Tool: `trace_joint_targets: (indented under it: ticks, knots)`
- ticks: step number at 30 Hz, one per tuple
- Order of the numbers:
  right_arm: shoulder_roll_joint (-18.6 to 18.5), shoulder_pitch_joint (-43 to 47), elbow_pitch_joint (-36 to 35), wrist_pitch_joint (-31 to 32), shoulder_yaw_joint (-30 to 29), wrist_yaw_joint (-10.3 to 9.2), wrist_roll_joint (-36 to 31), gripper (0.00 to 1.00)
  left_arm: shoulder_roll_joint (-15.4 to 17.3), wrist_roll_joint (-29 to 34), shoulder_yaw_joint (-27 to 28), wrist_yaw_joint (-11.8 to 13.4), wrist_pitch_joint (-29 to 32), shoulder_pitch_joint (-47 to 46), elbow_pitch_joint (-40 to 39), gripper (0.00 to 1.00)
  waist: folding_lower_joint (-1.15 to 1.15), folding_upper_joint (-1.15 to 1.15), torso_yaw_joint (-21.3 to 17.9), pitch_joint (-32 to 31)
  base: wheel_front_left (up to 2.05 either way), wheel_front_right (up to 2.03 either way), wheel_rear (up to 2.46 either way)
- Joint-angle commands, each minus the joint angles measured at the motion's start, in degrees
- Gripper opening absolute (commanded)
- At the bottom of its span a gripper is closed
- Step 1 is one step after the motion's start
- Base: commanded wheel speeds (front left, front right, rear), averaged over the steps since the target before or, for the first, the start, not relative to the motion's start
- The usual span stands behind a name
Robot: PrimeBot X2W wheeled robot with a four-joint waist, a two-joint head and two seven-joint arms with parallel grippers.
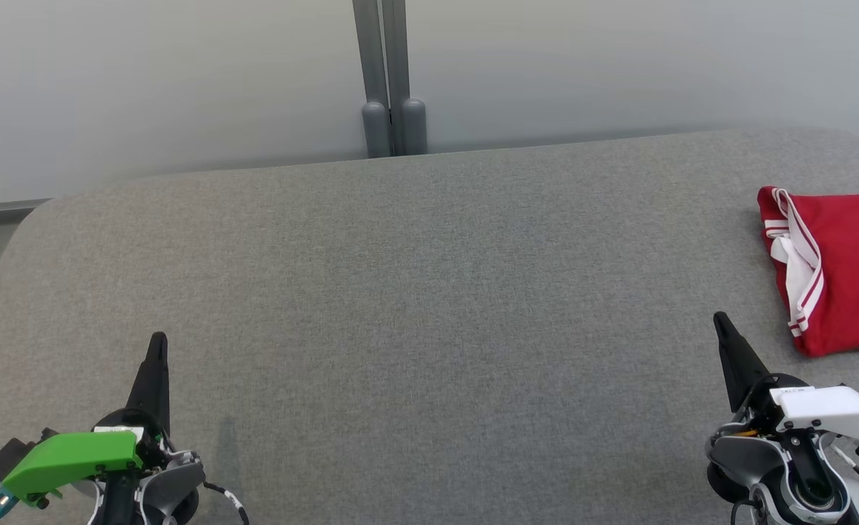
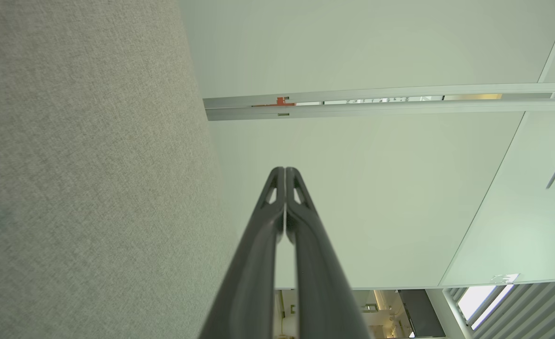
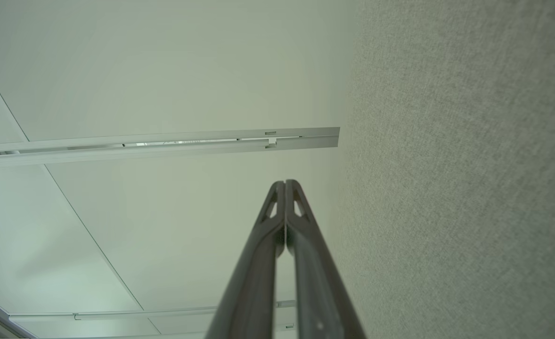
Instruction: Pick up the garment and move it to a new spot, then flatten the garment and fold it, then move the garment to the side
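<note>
Left gripper [image 1: 158,341]: near left of the scene, well above the grey cloth, its dark fingers pointing to the far side.
Left gripper state: together; in the left wrist view the two fingertips [image 2: 277,176] meet along their length, with a thin slit lower down.
Left wrist cover [image 1: 72,459]: bright green, at the near left corner.
Table [image 1: 429,292]: wide, covered in grey woven cloth, with rounded far corners; it spans the scene from left to right.
Post [image 1: 391,73]: grey, upright, behind the far edge of the table at the middle, against a pale wall.
Right gripper [image 1: 721,321]: near right, over the cloth, fingers pointing far and slightly left.
Right gripper state: together; in the right wrist view the fingertips [image 3: 277,188] touch.
Right wrist cover [image 1: 830,408]: white, at the near right corner.
Garment [image 1: 845,270]: red with white striped trim, folded into a compact shape, lying flat at the right side of the table and cut off by the right edge of the head view.
Garment and right gripper: apart; the gripper's tip is near the garment's near left corner, not touching it.
</note>
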Motion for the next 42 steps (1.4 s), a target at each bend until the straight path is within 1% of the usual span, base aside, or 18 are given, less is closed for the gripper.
trace_joint_targets:
  ticks: [1, 42]
  knots:
    - [-0.26, -0.30, 0.11, 0.22, 0.05, 0.04, 0.38, 0.00, 0.42, -0.05, 0.17, -0.31, 0.19, -0.72, -0.10, 0.00, 0.00, 0.00, 0.00, 0.00, 0.00, 0.00, 0.00]
    - [-0.26, -0.29, 0.10, 0.21, 0.06, 0.04, 0.39, 0.00, 0.42, -0.06, 0.17, -0.31, 0.19, -0.72, -0.11, 0.00, 0.00, 0.00, 0.00, 0.00, 0.00, 0.00, 0.00]
